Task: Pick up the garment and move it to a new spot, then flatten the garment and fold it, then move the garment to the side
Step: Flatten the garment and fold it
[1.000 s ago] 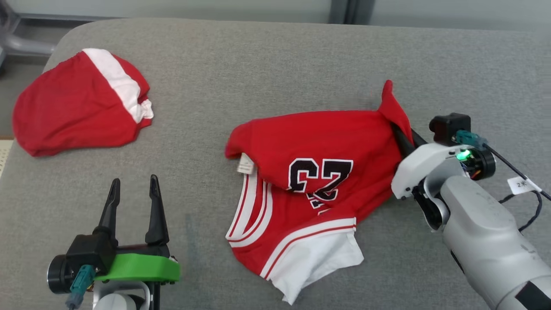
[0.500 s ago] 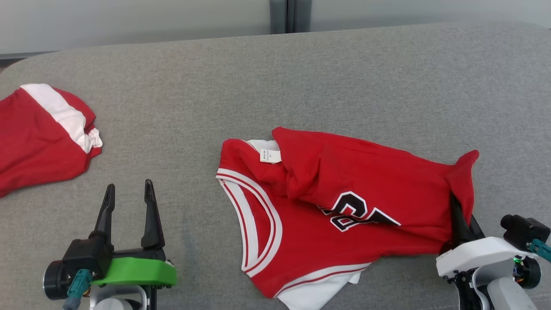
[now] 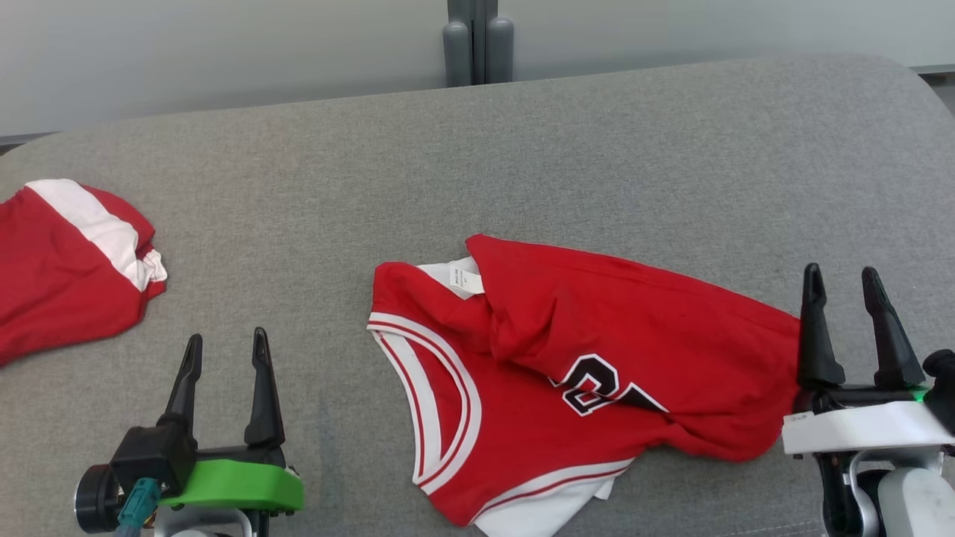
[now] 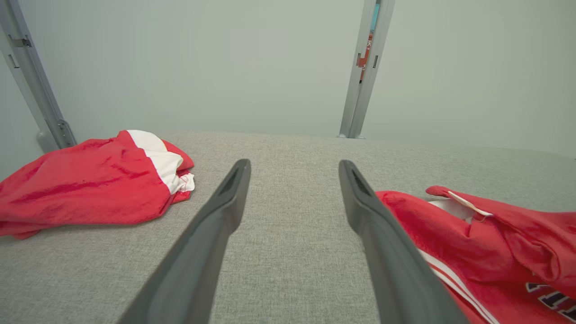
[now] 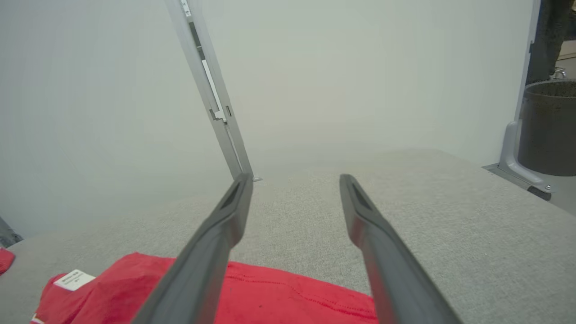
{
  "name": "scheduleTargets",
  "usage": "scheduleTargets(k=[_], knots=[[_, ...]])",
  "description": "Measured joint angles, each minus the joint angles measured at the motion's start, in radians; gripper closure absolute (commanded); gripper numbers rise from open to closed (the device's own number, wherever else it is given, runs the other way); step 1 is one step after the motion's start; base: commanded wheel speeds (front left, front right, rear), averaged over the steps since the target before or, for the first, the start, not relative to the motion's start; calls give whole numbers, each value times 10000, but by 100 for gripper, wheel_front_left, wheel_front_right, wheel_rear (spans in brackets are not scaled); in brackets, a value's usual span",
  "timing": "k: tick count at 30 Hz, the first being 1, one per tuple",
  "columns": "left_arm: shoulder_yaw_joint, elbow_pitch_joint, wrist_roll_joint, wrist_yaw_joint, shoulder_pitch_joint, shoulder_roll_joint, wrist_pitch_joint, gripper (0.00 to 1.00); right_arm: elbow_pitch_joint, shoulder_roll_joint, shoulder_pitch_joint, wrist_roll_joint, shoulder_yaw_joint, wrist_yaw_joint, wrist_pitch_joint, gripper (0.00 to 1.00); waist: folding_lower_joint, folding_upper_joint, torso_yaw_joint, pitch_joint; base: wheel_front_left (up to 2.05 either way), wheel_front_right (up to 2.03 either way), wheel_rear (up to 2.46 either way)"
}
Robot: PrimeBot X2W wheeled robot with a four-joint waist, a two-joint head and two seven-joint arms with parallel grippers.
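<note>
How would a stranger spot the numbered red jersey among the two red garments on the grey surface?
On the grey fabric table, look right of centre, beside the open right claw. There lies a crumpled red sleeveless jersey. Unlike the bundled red cloth with one white band at the far left, it shows striped white trim, a white neck label and part of a black number.

Dark tapered jaws, green left bracket [image 3: 233, 479], white right bracket [image 3: 858, 434]
</note>
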Motion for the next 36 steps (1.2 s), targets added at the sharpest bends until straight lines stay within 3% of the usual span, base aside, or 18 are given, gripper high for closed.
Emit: scheduleTargets(k=[6,17,27,36], knots=[[2,82,67,-117,80,-2,0,0,-1091,132,444,-633,704,2,0,0,0,0,81,-142,0,0,0],[-616,1047,585,-625,-587,2,0,0,-713,251,601,-945,1373,2,0,0,0,0,149,-133,0,0,0],[-2209,4163,784,-949,-3188,612,0,0,-203,31,15,-968,2040,2,0,0,0,0,-278,175,0,0,0],[-3996,6610,-665,-963,-4767,1024,355,0,-71,17,-356,-924,2148,2,0,0,0,0,-843,722,0,0,0]])
